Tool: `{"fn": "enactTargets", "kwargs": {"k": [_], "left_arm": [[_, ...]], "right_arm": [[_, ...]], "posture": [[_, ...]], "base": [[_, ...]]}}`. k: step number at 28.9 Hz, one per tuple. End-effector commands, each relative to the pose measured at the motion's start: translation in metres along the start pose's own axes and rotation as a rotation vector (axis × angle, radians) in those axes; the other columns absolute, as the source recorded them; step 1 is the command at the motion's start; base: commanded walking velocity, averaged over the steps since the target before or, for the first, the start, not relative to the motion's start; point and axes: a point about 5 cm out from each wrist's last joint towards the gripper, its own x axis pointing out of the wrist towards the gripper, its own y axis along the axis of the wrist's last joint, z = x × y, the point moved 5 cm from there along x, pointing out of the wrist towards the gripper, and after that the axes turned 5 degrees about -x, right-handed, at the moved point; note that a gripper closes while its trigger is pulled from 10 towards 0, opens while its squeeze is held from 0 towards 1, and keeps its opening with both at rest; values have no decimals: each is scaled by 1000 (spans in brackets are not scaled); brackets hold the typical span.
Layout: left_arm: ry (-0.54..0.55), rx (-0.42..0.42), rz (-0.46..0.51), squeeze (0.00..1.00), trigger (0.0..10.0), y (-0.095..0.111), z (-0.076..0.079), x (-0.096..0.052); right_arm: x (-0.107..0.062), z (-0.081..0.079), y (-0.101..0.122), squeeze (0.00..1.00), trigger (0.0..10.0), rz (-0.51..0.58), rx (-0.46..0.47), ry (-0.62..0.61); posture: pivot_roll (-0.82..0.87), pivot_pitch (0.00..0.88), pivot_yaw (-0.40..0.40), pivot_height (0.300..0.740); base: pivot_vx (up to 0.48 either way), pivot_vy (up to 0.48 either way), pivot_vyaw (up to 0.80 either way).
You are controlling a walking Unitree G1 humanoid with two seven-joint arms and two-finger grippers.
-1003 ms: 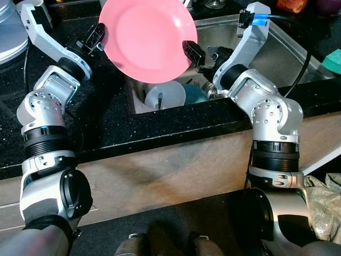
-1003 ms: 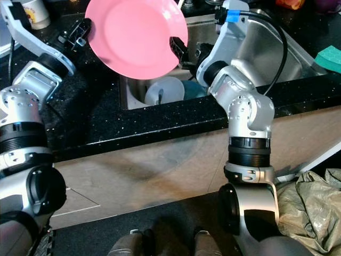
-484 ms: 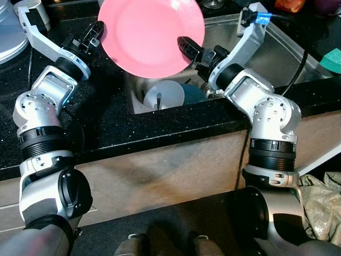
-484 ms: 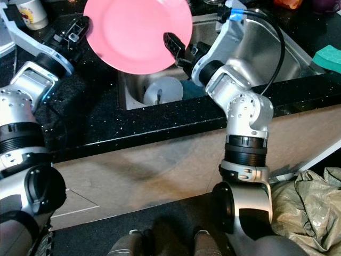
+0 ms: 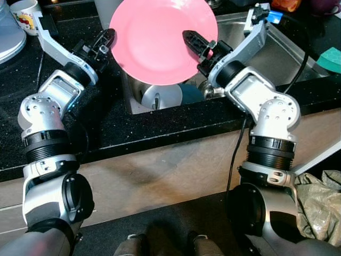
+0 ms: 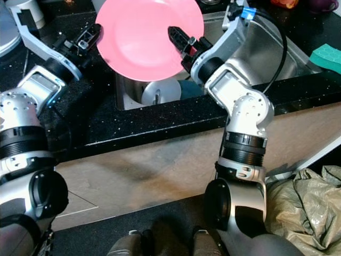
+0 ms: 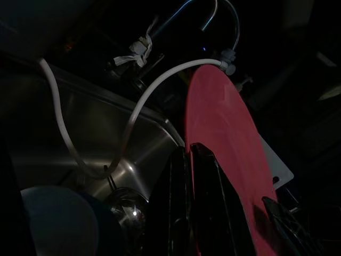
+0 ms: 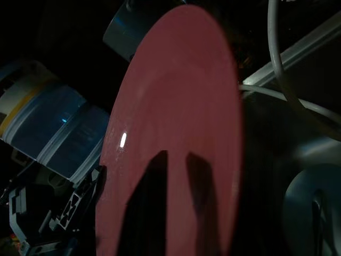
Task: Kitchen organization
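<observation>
Pink plate point(image 5: 162, 40), held tilted above the near left corner of your steel sink point(image 5: 277, 48), face turned toward your head camera. Your left gripper point(image 5: 108, 38) meets the plate's left rim; in the left wrist view its black fingers point(image 7: 205, 202) lie close together against the plate's edge, pinching it. Your right gripper point(image 5: 194, 41) reaches in from the right, one finger lying across the plate's face; in the right wrist view one dark finger stands off the pink surface, its shadow beside it, so this pincer is not gripping the plate.

Below the plate's lower rim, inside the basin, you see a white round dish point(image 5: 161, 96) with a blue one point(image 5: 193, 94) just beside it on the right. The right part of the basin is bare steel.

Black speckled countertop point(image 5: 160, 125) runs along the sink's near edge and spreads wide on your left, under the left arm. At the far left of that counter stand a printed mug point(image 5: 24, 10) and, beside it, the rim of a grey lid-like object point(image 5: 9, 37). A teal sponge point(image 5: 331, 58) lies on the counter to the right of the sink. A crumpled bag point(image 5: 319, 205) sits on the floor at lower right.
</observation>
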Motion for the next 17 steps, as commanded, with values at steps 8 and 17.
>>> {"fn": "enactTargets", "kwargs": {"k": [8, 17], "left_arm": [[23, 41, -31, 0, 0, -3, -3, -4], [33, 141, -85, 1000, 10000, -15, -4, -3]], "right_arm": [[2, -10, 5, 0, 0, 10, 22, 39], [1, -6, 15, 0, 0, 43, 24, 21]], "posture": [[29, 195, 38, 740], [26, 197, 39, 740]], "base": [[0, 0, 0], [0, 0, 0]]}}
